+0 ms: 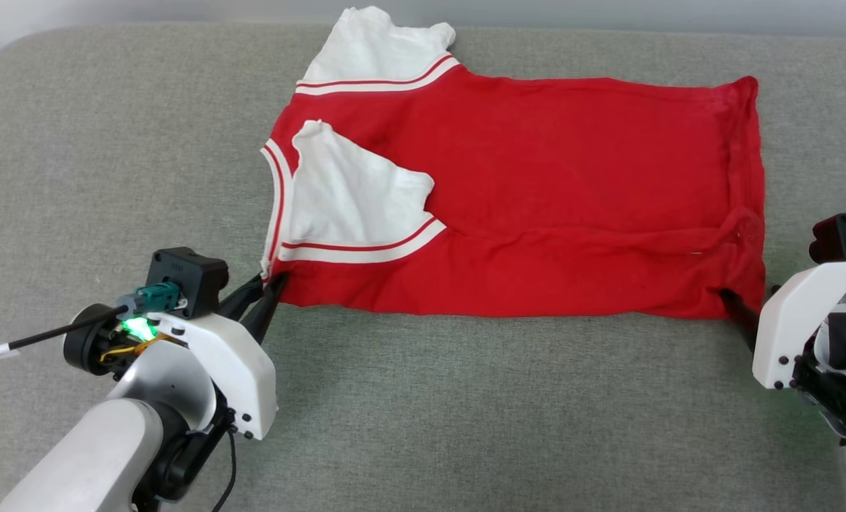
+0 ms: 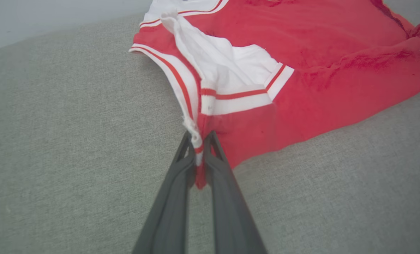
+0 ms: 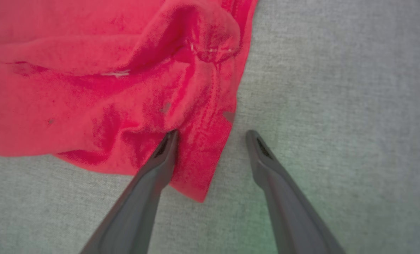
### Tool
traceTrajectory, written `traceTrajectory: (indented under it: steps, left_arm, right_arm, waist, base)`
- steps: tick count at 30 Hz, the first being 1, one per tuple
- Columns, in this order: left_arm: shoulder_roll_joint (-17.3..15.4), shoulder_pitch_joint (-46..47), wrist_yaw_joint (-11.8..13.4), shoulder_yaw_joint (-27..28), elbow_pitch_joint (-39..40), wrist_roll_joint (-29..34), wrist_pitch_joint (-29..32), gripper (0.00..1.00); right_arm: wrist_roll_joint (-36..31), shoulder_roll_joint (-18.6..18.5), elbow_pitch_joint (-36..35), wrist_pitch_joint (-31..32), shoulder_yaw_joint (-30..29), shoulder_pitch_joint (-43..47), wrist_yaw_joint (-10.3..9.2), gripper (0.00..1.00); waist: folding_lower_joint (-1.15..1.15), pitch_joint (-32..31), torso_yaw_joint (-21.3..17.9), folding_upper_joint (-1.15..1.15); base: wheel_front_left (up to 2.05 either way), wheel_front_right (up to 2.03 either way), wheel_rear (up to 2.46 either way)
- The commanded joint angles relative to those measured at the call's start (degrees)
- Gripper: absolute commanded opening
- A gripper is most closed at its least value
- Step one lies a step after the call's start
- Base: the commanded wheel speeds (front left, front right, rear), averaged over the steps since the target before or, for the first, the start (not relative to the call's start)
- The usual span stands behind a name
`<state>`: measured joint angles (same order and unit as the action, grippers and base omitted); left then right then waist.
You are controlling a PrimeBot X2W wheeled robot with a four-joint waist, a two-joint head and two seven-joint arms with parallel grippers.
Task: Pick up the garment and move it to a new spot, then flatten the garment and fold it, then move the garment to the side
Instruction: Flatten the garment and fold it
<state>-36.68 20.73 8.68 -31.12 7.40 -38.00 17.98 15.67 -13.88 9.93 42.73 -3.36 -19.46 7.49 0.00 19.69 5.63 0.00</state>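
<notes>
**A:** Where is the garment, and how does it lie?

**B:** The red garment (image 1: 537, 206) lies flat on a grey padded surface (image 1: 423, 398), turned sideways to the robot: neck and sleeves toward its left, hem toward its right. The near white sleeve (image 1: 352, 192) is folded in on top of the red body.

**A:** What are the two hands doing?

**B:** The left gripper (image 1: 275, 283) has its fingers pressed together on the near left corner, pinching the striped neck trim and the red cloth under it. The right gripper (image 3: 212, 134) is spread wide at the near hem corner (image 3: 192, 183). One finger rests on the cloth and the other is over bare padding just beside the edge.

**A:** So which step is this, and what would make it go well?

**B:** It looks like a flattening step, with the near edge to be pulled straight and taut. The right gripper would do best to close on every layer at the corner, not only the top one. Both corners should then be drawn evenly apart, pulling the near edge taut between them, and let go. An uneven pull would likely drag the tucked sleeve loose or skew the cloth.
</notes>
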Motion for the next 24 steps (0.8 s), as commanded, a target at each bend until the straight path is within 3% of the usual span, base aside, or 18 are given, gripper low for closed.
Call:
traceTrajectory:
  steps: [1,5,6,7,8,16,24]
  left_arm:
    - [-0.07,-0.57,0.39,0.02,0.84,0.35,0.04,0.00]
    - [-0.75,-0.62,0.59,-0.49,0.78,1.09,0.39,0.00]
    - [-0.80,-0.67,0.49,-0.63,0.55,1.07,0.48,0.00]
    - [-0.78,-0.69,0.32,-0.73,0.26,0.98,0.43,0.00]
    - [-0.86,-0.71,0.16,-0.86,-0.16,0.96,0.58,0.00]
    - [-1.79,-1.53,-0.50,-1.45,-3.16,0.98,0.47,0.00]
    - [-4.26,-5.39,-0.83,-2.35,-4.51,0.45,0.95,0.00]
  right_arm:
    - [0.75,1.23,2.43,1.06,1.15,0.59,0.02,1.00]
    - [1.79,1.64,4.91,3.01,3.96,1.49,0.20,1.00]
    - [1.99,1.64,5.35,3.47,4.65,1.81,0.32,0.45]
    - [2.11,1.51,5.68,3.78,5.17,1.99,0.34,0.27]
    - [2.08,1.18,5.90,3.94,5.56,2.09,0.34,0.00]
    - [1.64,-2.25,5.58,1.29,3.84,1.57,-0.01,0.00]
    - [3.47,-5.80,0.35,1.61,2.84,3.28,-0.03,0.00]
  waist:
    - [0.00,0.43,0.64,0.00]
    - [0.00,0.89,1.18,0.00]
    - [0.00,0.94,1.26,0.00]
    - [0.00,0.95,1.31,0.00]
    - [0.00,0.92,1.34,0.00]
    - [0.00,-1.13,0.72,0.00]
    - [0.00,-6.00,-0.97,0.00]
  base:
    - [0.00,0.00,0.00]
    - [0.00,0.00,0.00]
    - [0.00,0.00,0.00]
    - [0.00,0.00,0.00]
    - [0.00,0.00,0.00]
    - [0.00,0.00,0.00]
    - [0.00,0.00,0.00]
